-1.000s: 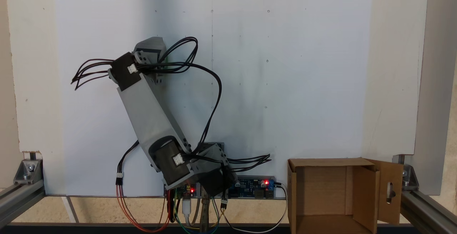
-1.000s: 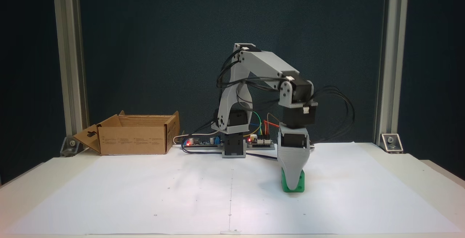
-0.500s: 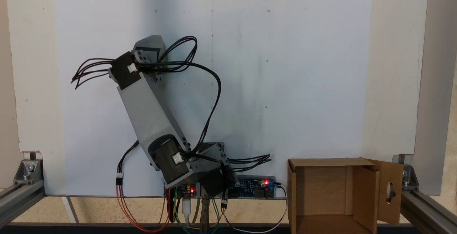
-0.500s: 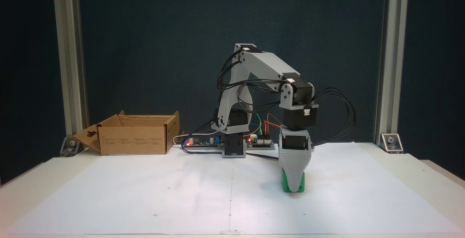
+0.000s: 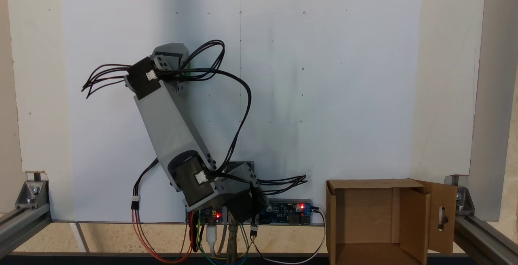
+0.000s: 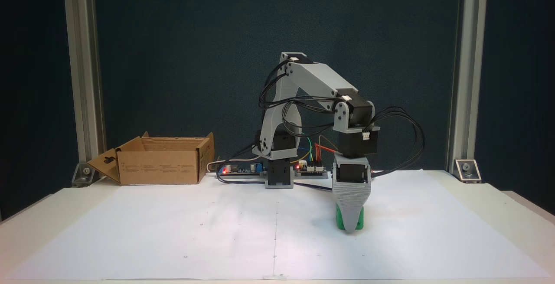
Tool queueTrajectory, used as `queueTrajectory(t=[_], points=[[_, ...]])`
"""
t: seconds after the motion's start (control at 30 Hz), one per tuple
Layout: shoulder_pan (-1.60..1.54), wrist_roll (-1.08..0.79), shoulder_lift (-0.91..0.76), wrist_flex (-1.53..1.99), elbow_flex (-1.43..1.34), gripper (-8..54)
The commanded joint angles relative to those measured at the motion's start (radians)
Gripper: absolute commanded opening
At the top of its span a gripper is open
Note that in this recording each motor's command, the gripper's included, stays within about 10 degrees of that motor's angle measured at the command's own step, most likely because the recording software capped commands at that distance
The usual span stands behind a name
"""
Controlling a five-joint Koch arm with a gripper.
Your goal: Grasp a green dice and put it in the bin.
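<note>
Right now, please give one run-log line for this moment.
phase: grasp | gripper: lowered over green dice, closure hidden | dice: on paper | bin: empty

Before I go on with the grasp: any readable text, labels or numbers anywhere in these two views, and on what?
Nothing can be read.
The bin: rows of small dark print on its front wall, too small and blurred to read.
Circuit boards by the arm's base: component markings, too small to read.
The white paper sheet: small dots and a line, no words.
The green dice under the tool: no lettering visible.
</note>
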State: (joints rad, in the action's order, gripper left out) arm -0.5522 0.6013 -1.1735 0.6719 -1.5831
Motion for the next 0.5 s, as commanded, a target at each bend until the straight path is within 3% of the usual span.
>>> queueTrajectory(t=[0.0, 0.07, 0.3, 0.47], points=[[0.002, 0.066, -0.005, -0.003, 0.017, 33.3], [0.002, 0.066, -0.005, -0.003, 0.017, 33.1], [0.008, 0.069, -0.005, -0.003, 0.011, 11.7], [0.017, 0.067, -0.014, 0.0, 0.009, 11.7]])
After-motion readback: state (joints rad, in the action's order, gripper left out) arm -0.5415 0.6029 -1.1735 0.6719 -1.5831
